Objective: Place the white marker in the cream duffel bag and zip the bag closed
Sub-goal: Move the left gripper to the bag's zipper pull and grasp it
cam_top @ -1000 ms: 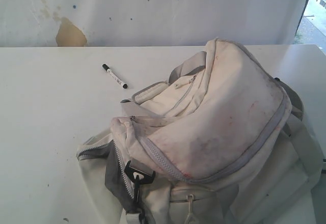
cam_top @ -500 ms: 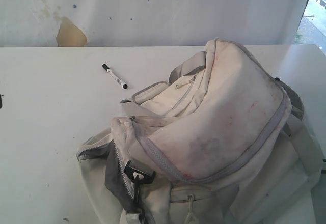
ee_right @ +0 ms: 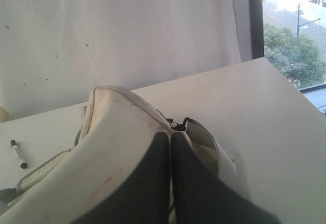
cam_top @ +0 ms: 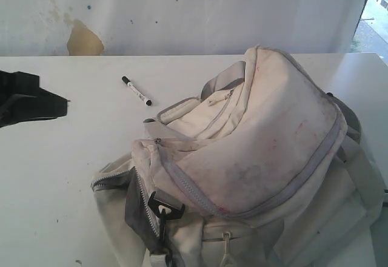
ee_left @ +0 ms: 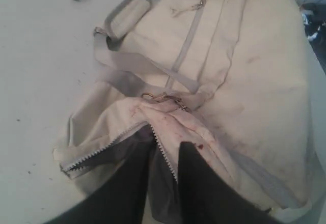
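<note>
Now our left pincer [ee_left: 167,150] stands slightly parted over the half-unzipped end of the cream duffel bag [ee_left: 244,56], gripping nothing. Our right pincer [ee_right: 169,135] is pressed closed above the bag's top. The white marker [cam_top: 136,91], black-capped, lies flat on the surface [cam_top: 60,176] near the bag, not touching it. We cannot read its small barrel print. The bag shows reddish-grey smudges and grey zippers. Half a second earlier, the left arm [cam_top: 27,103] was barely in the exterior view.

The table [cam_top: 54,176] was viewed from above, angled toward the wall [cam_top: 182,12]. The cream duffel bag [cam_top: 260,139] was seen closely from both wrists; the white marker [cam_top: 136,91] (cropped in one) was shared by all views.
</note>
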Tool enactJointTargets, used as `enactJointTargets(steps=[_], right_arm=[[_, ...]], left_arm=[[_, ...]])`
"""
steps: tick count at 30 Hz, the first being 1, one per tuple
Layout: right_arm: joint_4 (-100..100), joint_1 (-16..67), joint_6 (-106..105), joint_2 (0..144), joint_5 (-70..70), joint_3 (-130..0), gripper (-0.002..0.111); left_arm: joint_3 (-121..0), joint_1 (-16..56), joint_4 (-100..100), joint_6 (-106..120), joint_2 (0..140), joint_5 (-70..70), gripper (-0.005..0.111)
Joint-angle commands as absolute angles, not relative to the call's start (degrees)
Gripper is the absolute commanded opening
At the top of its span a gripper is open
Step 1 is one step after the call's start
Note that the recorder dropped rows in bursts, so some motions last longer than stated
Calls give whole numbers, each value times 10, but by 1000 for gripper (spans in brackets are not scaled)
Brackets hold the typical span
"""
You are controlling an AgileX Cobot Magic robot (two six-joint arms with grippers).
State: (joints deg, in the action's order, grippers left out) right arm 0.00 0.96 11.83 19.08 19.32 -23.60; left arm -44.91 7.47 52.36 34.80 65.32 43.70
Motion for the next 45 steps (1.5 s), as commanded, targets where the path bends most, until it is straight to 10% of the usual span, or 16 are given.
enactJointTargets(steps=[1,7,23,32,45], right_arm=[[0,11,113,194,197,-239,0],[0,11,113,194,197,-239,0],[0,11,113,194,197,-239,0],[28,11,113,241,239,-240,0],[373,11,-226,462,351,-330,0]], left_arm=[[-472,112,540,343,726,427,45],[-475,129,646,343,823,415,69],[-475,141,887,486,980,510,69],[-475,135,881,526,1004,490,0],[-549,127,892,670,1004,600,0]])
